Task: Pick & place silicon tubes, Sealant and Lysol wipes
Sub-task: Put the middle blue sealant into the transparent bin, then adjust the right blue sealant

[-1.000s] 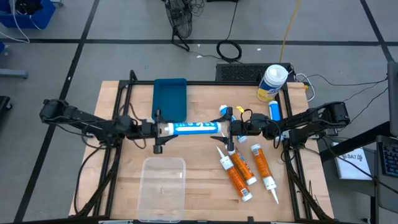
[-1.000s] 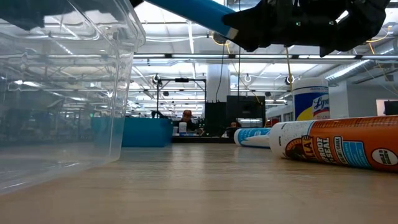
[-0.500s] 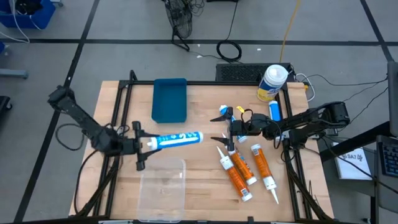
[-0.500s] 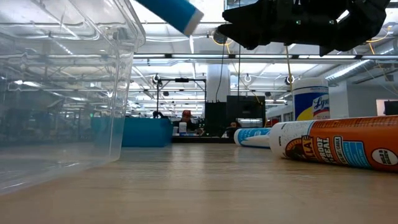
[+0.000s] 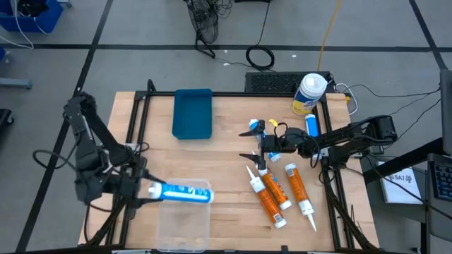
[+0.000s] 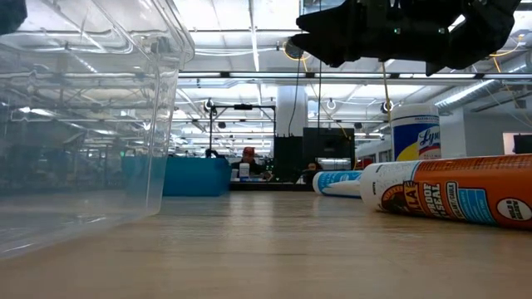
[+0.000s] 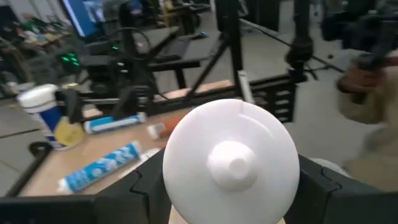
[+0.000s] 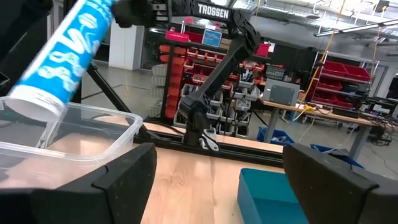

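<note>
Bin (image 5: pixel 185 212) clear, nothing lying inside. Left gripper (image 5: pixel 145 190) at bin's left rim, clamped on blue tube (image 5: pixel 182 192) held over it. Right gripper (image 5: pixel 256 146) well right of bin, fingers apart.

Three blue tubes: one (image 5: pixel 182 192) clamped in the left pincer (image 5: pixel 145 190), one (image 5: pixel 256 126) just behind the right pincer (image 5: pixel 254 144), one (image 5: pixel 311 127) beside the right arm's wrist. Three orange tubes: two (image 5: pixel 264 196) (image 5: pixel 277 188) side by side just in front of the right pincer, a third (image 5: pixel 299 194) beyond them. One wipes canister (image 5: pixel 309 93). One clear bin (image 5: pixel 185 215) under the held tube. One blue tray (image 5: pixel 192 113). Two pincers, one bench (image 5: pixel 233 212).
</note>
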Motion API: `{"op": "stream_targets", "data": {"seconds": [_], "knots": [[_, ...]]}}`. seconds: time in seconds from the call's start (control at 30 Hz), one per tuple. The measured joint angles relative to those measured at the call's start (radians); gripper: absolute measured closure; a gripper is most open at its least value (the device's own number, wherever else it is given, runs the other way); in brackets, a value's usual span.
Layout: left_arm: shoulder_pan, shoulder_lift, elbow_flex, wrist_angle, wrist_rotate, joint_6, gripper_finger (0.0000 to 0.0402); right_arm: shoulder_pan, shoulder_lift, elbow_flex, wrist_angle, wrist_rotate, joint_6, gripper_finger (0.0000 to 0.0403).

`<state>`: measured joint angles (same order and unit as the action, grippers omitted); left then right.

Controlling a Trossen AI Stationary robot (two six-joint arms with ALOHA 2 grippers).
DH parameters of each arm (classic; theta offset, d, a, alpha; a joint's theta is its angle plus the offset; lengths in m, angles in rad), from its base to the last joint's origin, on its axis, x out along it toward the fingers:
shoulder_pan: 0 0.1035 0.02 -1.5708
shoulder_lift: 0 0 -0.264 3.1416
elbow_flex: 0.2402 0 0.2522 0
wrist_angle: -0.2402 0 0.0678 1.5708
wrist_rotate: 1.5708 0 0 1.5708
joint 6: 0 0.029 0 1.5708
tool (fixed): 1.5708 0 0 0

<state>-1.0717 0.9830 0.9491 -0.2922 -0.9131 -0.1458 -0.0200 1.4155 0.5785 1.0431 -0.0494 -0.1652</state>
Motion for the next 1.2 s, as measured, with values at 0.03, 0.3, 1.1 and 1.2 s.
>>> {"op": "stream_targets", "data": {"seconds": [0.03,0.3,1.1,1.2], "knots": [[-0.016,0.005,0.012,-0.031,0.000,-0.025,0.0179,0.000,0.000,0.000,0.000,0.000,-0.001,0.0079],[-0.026,0.063,0.012,-0.261,0.005,-0.322,0.0179,0.000,0.000,-0.001,-0.008,0.000,-0.005,0.0078],[0.068,0.147,0.004,-0.255,0.133,-0.413,0.0060,0.000,0.001,-0.001,-0.008,0.000,-0.007,0.0078],[0.068,0.140,0.004,-0.252,0.135,-0.413,0.0055,0.000,0.001,-0.001,-0.008,0.000,-0.007,0.0078]]}}
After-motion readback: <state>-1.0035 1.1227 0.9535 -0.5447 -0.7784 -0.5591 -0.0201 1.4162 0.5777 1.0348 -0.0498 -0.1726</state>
